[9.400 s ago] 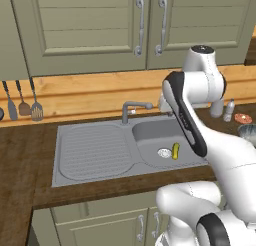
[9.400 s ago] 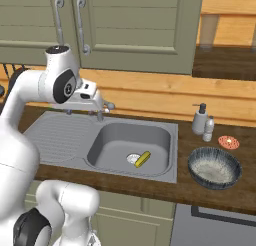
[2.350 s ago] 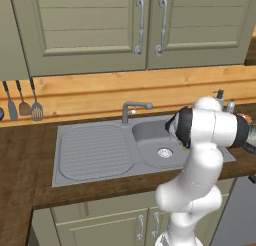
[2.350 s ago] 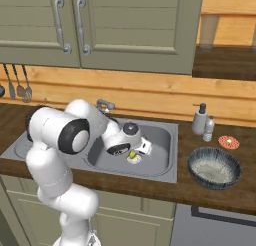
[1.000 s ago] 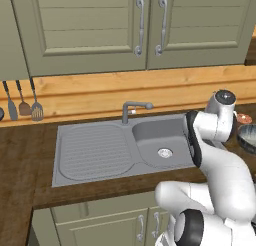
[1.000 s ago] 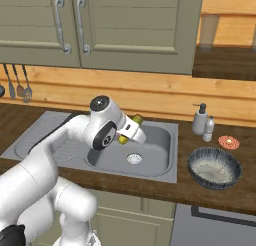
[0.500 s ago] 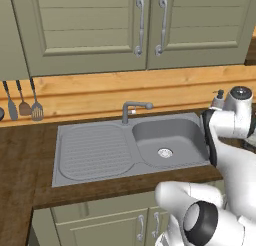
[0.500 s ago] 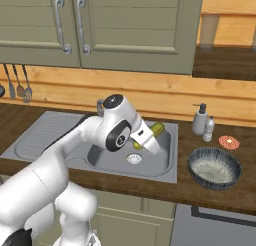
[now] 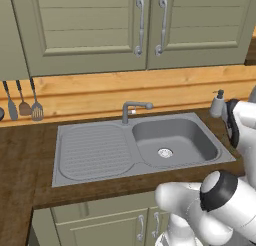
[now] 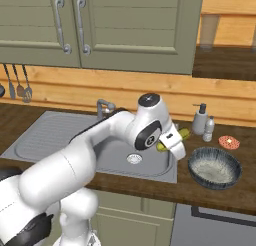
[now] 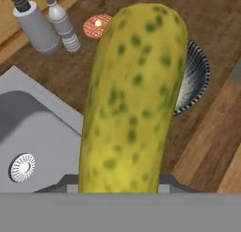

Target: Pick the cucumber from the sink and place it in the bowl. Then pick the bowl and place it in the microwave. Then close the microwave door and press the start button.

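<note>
Clamped in my pincer is the cucumber, its jaws closed on its lower end so that the yellow-green, dark-speckled body stands out past them. From the right base view I see the cucumber held in the air over the right rim of the sink, between the basin and the bowl. The bowl sits on the dark wood counter just right of the sink; along my hand I see its ribbed wall showing from behind the cucumber. Beyond it stand a grey soap dispenser, a small ribbed shaker beside it, and a flat red round thing near them. The basin's round drain is bare, and the faucet stands behind the basin
</note>
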Available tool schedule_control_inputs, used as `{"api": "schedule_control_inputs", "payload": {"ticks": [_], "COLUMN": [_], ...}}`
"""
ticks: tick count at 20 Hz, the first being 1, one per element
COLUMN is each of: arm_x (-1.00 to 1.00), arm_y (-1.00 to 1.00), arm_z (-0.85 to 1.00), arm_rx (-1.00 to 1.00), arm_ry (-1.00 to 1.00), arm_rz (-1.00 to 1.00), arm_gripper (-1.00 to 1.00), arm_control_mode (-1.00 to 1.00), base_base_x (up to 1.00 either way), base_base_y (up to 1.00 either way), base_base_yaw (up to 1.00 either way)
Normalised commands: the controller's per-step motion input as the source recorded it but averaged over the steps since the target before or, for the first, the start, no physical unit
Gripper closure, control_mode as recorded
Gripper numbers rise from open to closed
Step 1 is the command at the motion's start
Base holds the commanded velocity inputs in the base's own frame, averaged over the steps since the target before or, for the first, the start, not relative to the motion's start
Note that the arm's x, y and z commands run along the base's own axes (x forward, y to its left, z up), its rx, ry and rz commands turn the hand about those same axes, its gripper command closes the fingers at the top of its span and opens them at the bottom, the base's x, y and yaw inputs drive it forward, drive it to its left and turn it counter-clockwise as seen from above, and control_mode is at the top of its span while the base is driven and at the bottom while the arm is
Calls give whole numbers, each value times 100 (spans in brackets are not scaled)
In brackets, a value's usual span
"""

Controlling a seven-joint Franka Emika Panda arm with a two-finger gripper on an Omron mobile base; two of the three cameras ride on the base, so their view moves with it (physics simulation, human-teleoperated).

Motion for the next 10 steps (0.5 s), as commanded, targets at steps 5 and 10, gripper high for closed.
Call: {"api": "schedule_control_inputs", "payload": {"ticks": [5, 10], "arm_x": [0, 0], "arm_y": [-64, -64], "arm_z": [0, -3], "arm_rx": [9, 16], "arm_ry": [8, 5], "arm_rz": [-20, -19], "arm_gripper": [100, 100], "arm_control_mode": [-100, -100], "base_base_x": [0, 0], "base_base_y": [0, 0], "base_base_yaw": [0, 0]}}
